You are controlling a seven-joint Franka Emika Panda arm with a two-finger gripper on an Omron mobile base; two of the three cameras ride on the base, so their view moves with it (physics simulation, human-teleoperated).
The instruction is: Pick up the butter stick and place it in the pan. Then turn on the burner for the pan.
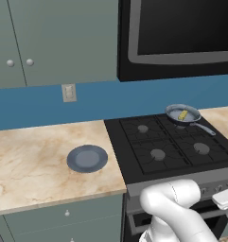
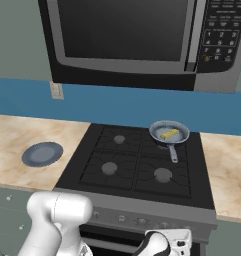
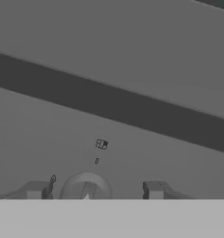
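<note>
Right, butter stick (image 2: 169, 134) already lies in the pan (image 2: 168, 132) on the back right burner, and the gripper (image 3: 94, 190) straddles a stove knob (image 3: 85, 189), fingers half apart, so close squarely before twisting.

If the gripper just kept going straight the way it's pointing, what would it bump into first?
Most likely the round stove knob sitting between the gripper's fingertips, on the stove's grey front panel. It looks very close already, though depth is hard to judge.
</note>
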